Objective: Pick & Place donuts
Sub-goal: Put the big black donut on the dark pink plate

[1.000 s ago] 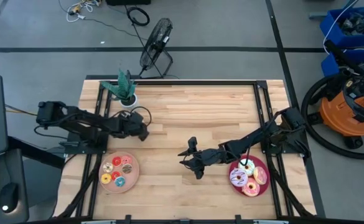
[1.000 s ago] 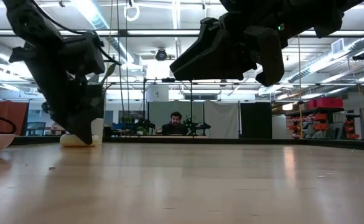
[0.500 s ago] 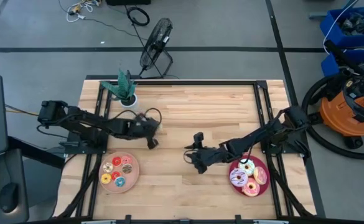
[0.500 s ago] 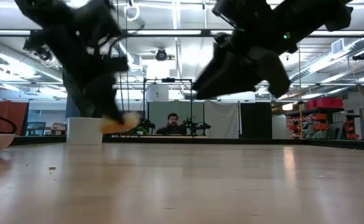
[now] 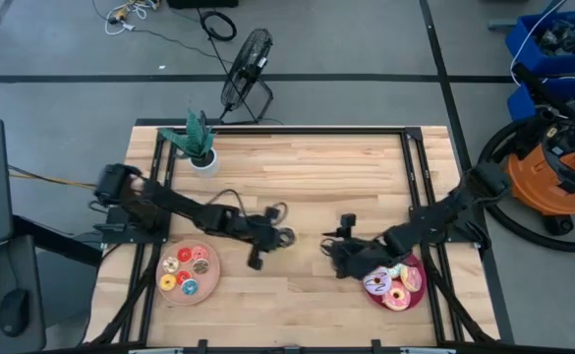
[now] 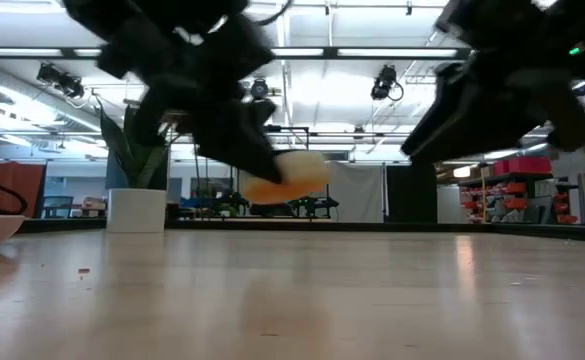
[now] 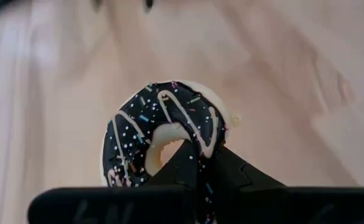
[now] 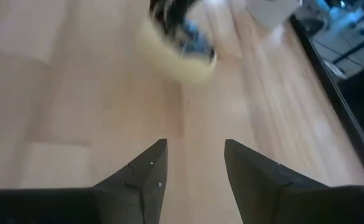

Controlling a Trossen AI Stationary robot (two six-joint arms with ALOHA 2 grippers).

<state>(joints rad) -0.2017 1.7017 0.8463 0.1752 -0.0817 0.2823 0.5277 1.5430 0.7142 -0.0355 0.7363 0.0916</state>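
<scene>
A chocolate-iced donut [image 7: 138, 124] with sprinkles and pale drizzle hangs clear of the table near its middle, and my left gripper [image 5: 279, 236] is shut on it. In the low view its tan underside [image 6: 284, 180] shows well above the wood. My right gripper [image 5: 331, 246] stands open with nothing between its fingers, just left of the crimson plate [image 5: 417, 287], which carries several iced donuts [image 5: 380, 283]. The pink plate [image 5: 211, 280] at the near left carries several small donuts [image 5: 182, 267]. My left gripper pinches the donut's ring wall [image 7: 201, 146] between its two fingers, one finger [image 7: 177, 160] coming up through the hole and the other [image 7: 234, 171] outside. The fingers slant down toward the table's right. The donut stands tilted on edge, iced face toward the wrist, lifted clear.
A white potted green plant [image 5: 199, 146] stands at the far left of the table. A fan [image 5: 246, 61] sits on the floor beyond the far edge. Bare wood lies between the two grippers and across the table's far half.
My left gripper has shut on the chocolate donut near the plant, lifted it off the wood and carried it toward the table's middle and near edge, rolling its wrist. My right gripper, still open, has drawn back toward the right, up to the crimson plate.
</scene>
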